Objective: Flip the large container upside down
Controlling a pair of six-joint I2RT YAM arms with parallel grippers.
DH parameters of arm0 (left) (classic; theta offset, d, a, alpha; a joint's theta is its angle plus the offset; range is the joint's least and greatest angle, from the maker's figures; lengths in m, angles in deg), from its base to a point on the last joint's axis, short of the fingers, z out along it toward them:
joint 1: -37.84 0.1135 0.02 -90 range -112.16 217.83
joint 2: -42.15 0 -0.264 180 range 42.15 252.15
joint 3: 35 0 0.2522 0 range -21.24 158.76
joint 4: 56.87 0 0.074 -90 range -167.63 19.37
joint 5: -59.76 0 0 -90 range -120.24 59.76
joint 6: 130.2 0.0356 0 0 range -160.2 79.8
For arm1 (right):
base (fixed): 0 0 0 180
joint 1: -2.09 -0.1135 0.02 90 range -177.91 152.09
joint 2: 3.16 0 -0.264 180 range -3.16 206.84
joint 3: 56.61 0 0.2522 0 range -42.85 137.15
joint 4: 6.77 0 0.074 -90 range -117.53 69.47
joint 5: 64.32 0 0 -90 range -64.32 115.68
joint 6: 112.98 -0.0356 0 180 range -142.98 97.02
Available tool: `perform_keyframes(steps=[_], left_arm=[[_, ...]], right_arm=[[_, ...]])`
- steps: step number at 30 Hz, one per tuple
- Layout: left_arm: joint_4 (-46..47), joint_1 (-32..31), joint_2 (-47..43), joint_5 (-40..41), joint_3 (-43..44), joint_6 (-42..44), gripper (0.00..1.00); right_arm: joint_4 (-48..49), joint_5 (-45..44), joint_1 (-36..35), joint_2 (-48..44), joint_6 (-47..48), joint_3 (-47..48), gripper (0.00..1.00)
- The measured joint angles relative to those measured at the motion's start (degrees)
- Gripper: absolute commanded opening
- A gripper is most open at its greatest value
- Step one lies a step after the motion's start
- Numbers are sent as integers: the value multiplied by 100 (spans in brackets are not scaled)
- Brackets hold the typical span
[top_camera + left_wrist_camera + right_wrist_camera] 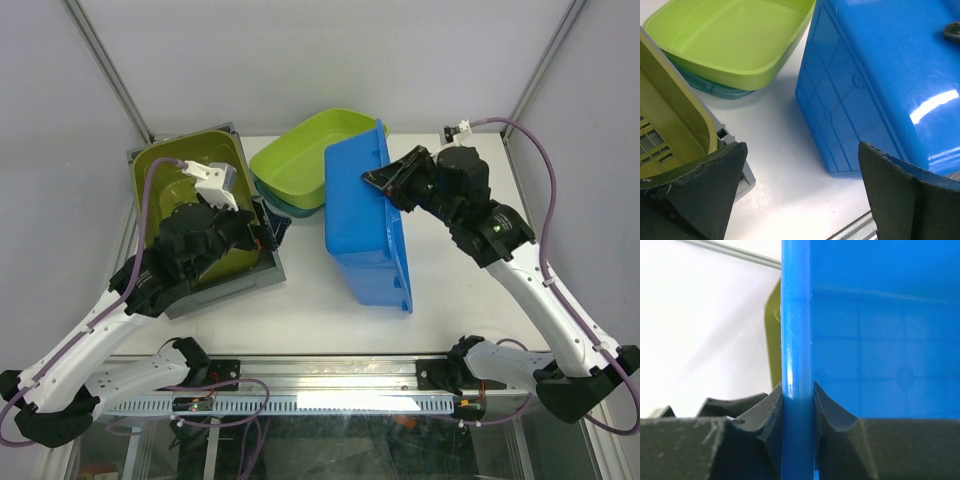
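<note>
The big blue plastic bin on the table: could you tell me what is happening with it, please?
The right gripper is shut on the rim wall of the large blue plastic container, which is tipped onto its side on the white table and is not yet upside down. The left gripper hangs open beside it, holding nothing, next to the olive-green plastic crate.

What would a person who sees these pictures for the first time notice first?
The big blue container in the middle of the table strikes first: it stands tipped on its side, and the right tool is shut on its rim. Behind it, a lime green bowl sits stacked in a teal bowl; the left tool hangs open beside an olive tub.
</note>
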Motion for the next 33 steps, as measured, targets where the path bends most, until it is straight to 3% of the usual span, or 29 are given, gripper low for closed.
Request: perform_keyframes(steps=[12, 17, 33], left_arm=[[-131, 0, -90, 57, 125, 39, 99], [-140, 0, -81, 52, 125, 39, 99], [-142, 0, 175, 37, 125, 57, 99]], right_arm=[[2645, 1843, 1705, -686, -1917, -1928, 0], [3276, 2409, 2166, -933, -2490, -2376, 0], [4592, 3080, 2319, -772, -3904, -2800, 0]])
